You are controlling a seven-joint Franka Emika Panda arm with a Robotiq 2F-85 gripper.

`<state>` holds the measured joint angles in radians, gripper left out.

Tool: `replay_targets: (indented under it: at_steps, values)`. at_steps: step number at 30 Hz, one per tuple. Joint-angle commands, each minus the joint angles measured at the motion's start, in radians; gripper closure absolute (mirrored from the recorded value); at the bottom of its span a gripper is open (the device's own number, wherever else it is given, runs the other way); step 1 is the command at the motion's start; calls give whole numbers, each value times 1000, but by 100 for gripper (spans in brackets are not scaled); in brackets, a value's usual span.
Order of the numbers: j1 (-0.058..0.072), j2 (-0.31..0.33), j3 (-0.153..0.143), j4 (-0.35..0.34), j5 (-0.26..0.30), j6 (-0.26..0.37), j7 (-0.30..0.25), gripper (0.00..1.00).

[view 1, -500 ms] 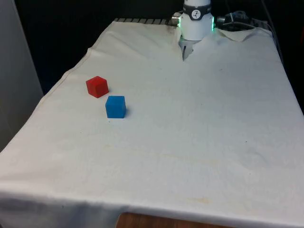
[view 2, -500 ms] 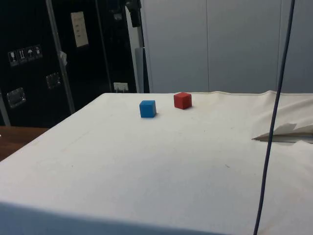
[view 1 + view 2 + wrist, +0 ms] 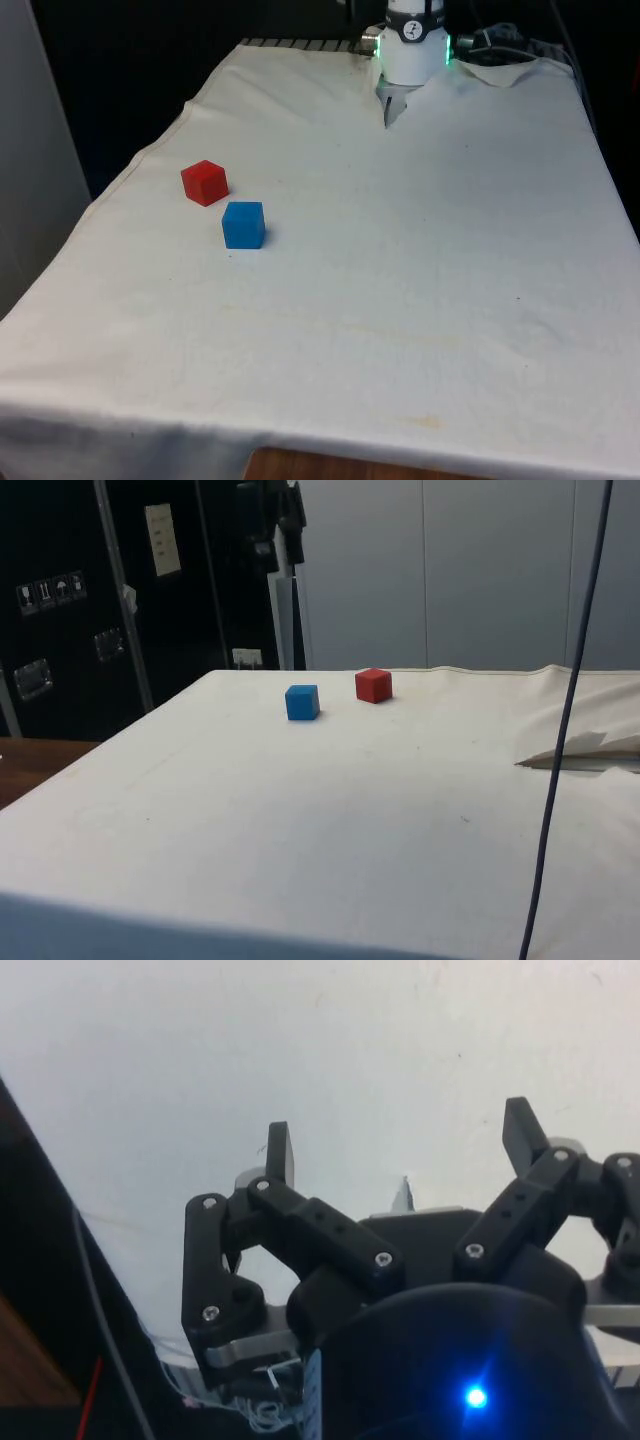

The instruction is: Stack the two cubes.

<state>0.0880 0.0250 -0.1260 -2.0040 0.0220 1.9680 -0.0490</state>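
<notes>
**Two cubes, neither one lifted yet**

The red cube (image 3: 205,182) and the blue cube (image 3: 243,224) both sit flat on the white tablecloth (image 3: 420,280), toward the front view's left. They lie just beside each other, with a thin strip of cloth showing between their near corners, so they are not touching. The red one is the farther of the pair from the front camera. From the side, the blue cube (image 3: 302,702) and the red cube (image 3: 373,685) stand apart on the cloth, each on its own base, nothing on top of either.

The gripper (image 3: 400,1155) has its two fingers spread wide, with only bare cloth showing between the tips and nothing held. In the side view the gripper (image 3: 268,520) hangs high above the table, well apart from both cubes (it looks to be up near the far edge).

As a judgement of progress, none of the stacking is done. What remains is all of it: getting down to one cube, closing on it, carrying it over, and setting it squarely on the other.
</notes>
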Motion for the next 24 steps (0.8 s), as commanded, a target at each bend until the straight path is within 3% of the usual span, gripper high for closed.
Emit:
replay_targets:
  at_steps: [1, 9, 15, 24]
  values:
    - [-3, -13, -5, -23, -6, 23, -7, 0]
    - [-9, -34, -41, -88, -27, 61, -41, 0]
    - [-6, -34, -65, -102, -35, 60, -55, 0]
    - [-10, -48, -109, -164, -88, 136, -64, 0]
